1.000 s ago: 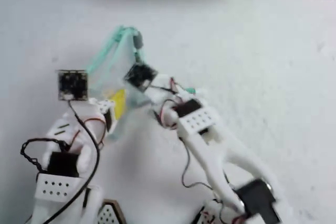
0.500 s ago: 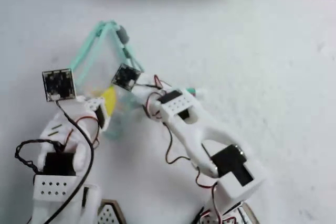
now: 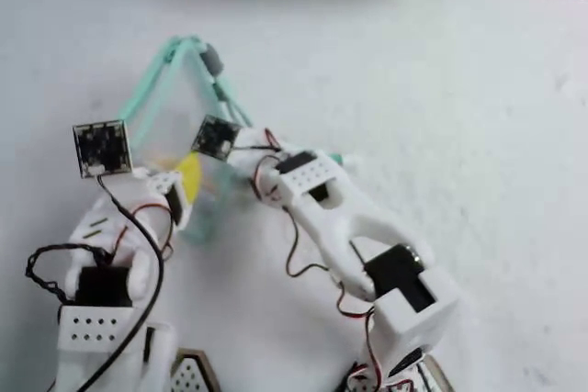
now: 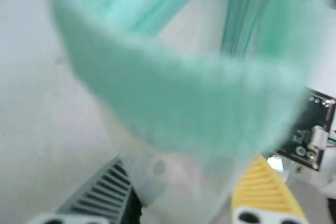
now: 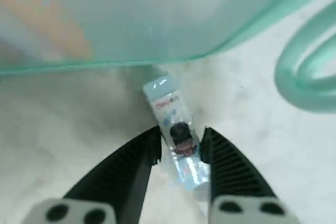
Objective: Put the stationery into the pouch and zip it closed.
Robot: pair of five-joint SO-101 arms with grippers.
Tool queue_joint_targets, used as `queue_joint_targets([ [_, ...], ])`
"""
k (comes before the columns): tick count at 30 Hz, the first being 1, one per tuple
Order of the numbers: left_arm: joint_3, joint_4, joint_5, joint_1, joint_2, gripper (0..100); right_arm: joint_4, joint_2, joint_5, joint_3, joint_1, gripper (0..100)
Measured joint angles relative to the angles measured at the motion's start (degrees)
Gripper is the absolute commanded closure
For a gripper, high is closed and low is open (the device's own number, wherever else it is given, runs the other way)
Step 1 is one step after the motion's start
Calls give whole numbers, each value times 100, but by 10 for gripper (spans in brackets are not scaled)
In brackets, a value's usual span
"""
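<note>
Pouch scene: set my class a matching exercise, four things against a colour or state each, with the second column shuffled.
Column one:
1 pouch
2 stationery piece
3 table
4 left gripper

Column two:
A white
B one grey jaw, one yellow
C see-through, with mint-green trim
D between the black jaws of the right gripper

Pairs: 1-C, 2-D, 3-A, 4-B

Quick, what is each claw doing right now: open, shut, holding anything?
Left gripper: open, with the pouch between its jaws.
Right gripper: closed on a small eraser.
</note>
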Motion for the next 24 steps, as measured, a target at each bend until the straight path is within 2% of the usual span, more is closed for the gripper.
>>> queue_joint_targets([
  [9, 0, 0, 0, 0, 0, 756, 369, -9, 97, -105, 0, 982],
  [13, 9, 9, 0, -9, 0, 756, 800, -62, 484, -167, 9, 981],
  [18, 18, 9, 0, 9, 9, 756, 1565, -651, 615, -62, 18, 981],
  [24, 0, 0, 0, 9, 0, 756, 1820, -1609, 791, 457, 211, 981],
])
